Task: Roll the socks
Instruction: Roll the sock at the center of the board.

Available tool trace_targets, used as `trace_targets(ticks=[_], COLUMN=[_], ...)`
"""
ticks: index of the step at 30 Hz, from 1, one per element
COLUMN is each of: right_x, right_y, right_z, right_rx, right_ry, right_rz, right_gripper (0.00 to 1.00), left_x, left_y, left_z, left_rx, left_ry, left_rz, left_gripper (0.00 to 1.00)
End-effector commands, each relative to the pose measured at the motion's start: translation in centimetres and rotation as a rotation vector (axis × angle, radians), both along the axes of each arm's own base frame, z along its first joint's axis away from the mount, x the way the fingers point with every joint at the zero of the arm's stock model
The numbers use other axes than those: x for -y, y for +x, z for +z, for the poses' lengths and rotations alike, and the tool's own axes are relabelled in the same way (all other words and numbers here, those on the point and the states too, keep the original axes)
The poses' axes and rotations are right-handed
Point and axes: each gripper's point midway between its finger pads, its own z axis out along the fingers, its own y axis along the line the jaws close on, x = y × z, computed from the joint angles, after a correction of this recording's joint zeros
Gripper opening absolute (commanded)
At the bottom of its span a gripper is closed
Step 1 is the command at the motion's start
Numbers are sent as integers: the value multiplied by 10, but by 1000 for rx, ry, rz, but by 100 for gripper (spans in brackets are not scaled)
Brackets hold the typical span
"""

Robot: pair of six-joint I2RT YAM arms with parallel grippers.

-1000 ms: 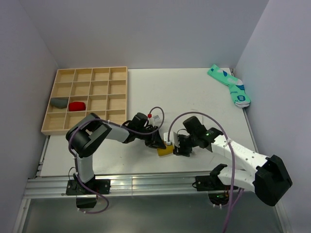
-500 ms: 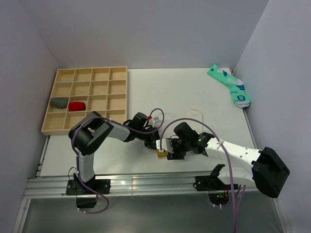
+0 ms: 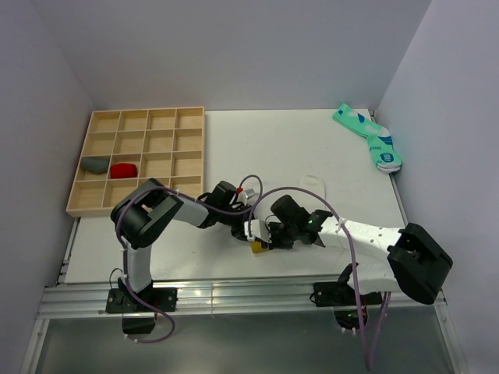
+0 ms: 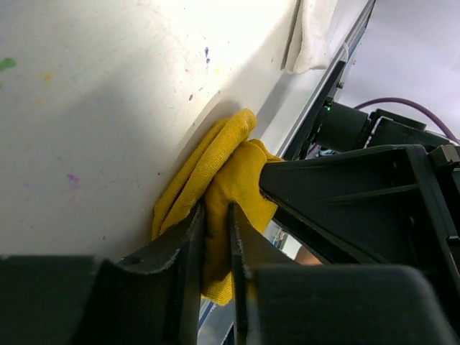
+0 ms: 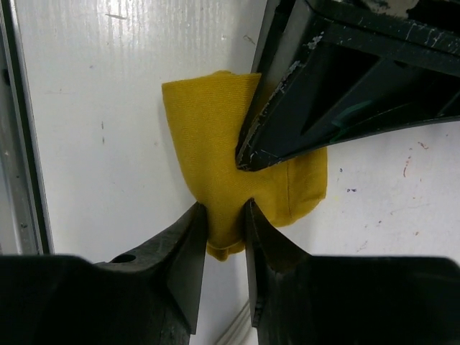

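A: What is the left gripper (image 4: 215, 215) doing?
B: Its two fingers (image 4: 188, 251) stand close together, pinched on a fold of the mustard sock (image 4: 224, 162). The rest of the bunched cloth lies just ahead of the tips, on the table (image 4: 86, 86).

A: And the right gripper (image 5: 224, 210)?
B: It is also nipped on that sock, at the edge nearest its own tips, and the yellow cloth spreads forward from there. One finger of the left gripper comes in from the opposite side and touches the cloth.

A: Seen from above, how do they stand?
B: Tip to tip, with the sock a small yellow patch between and just beneath them.

A: Where is the white sock (image 4: 309, 32)?
B: It lies beyond the left gripper's tips, flat, apart from both grippers and from the mustard sock.

A: What else is there?
B: A wooden tray (image 3: 93, 210) sits well behind the left gripper, with a grey bundle (image 3: 96, 164) and a red bundle (image 3: 123, 170) in adjacent compartments. The teal socks (image 3: 366, 136) lie well behind the right gripper.
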Motion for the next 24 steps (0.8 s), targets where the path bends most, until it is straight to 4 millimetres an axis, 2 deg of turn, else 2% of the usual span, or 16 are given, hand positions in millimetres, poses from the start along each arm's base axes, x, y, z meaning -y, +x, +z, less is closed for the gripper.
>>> trace_targets(ticks=[1, 7, 10, 11, 14, 16, 17, 19, 20, 22, 23, 24], right_x=[-4, 2, 4, 6, 8, 8, 10, 10, 12, 11, 12, 16], right_y=[-2, -4, -5, -6, -4, -3, -1, 2, 4, 4, 5, 3], right_z=[-7, -14, -17, -20, -21, -18, -19, -16, -16, -13, -13, -13], right_rx=[-49, -108, -144, -158, -184, -206, -217, -234, -247, -281, -297, -320], right_ry=[-25, -70, -92, -105, -117, -116, -123, -123, -128, -127, -131, -142], right_rz=[-25, -64, -75, -82, -96, -104, -116, -128, -137, -141, -141, -150], right_gripper=[30, 24, 24, 23, 23, 23, 23, 22, 22, 22, 22, 22], left_x=[-8, -9, -11, -11, -17, -24, -25, -33, -35, -46, -49, -53], left_y=[3, 30, 42, 44, 53, 56, 58, 60, 63, 65, 66, 64], left_z=[-16, 3, 13, 20, 25, 22, 28, 24, 30, 26, 34, 33], left_rx=[32, 174, 241, 263, 310, 326, 344, 358, 375, 390, 408, 421], left_ry=[82, 101, 105, 95, 105, 134, 121, 153, 150, 180, 169, 160], left_rz=[44, 135, 185, 196, 247, 286, 299, 335, 354, 404, 425, 440], left_gripper=[27, 43, 45, 46, 48, 47, 48, 48, 47, 47, 47, 47])
